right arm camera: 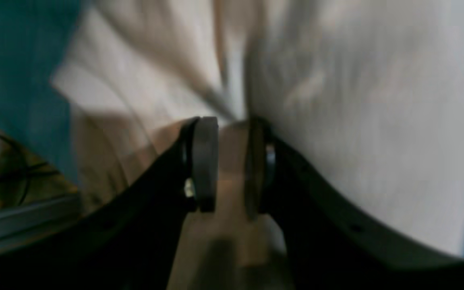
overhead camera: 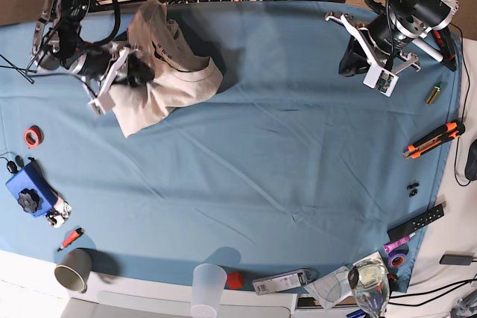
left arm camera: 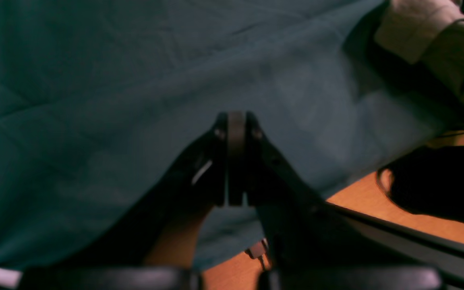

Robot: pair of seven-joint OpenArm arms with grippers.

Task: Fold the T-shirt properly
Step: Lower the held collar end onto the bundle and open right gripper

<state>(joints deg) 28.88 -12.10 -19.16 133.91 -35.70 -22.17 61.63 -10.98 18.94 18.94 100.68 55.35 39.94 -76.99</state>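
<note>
So your T-shirt [overhead camera: 168, 72] is bunched up in a rumpled heap near the far left corner of the blue tablecloth [overhead camera: 283, 161], nowhere close to flat, with one part humped up toward the far edge and another flap trailing down toward the middle of the cloth. Your right gripper [overhead camera: 133, 70] is buried in the left side of that heap, and from the right wrist view the pale fabric [right arm camera: 336, 121] is gathered into folds that run straight in between its two fingers [right arm camera: 204, 161], but it isn't clamped on the shirt yet, with the jaws still partly apart. That view is pretty blurry, so you can't tell which part of the shirt it's at. Your left gripper [overhead camera: 356, 57] is way over by the far right corner of the tablecloth, well apart from the shirt, and in the left wrist view [left arm camera: 236, 159] its jaws are pressed fully together with nothing between them, just hovering over bare blue cloth. Along the near edge of the tablecloth you've got a paper cup [overhead camera: 73, 269], a clear plastic cup [overhead camera: 209, 284], and off the right edge an orange box cutter [overhead camera: 434, 139]. On the left edge sits a red tape roll [overhead camera: 31, 137].
</note>
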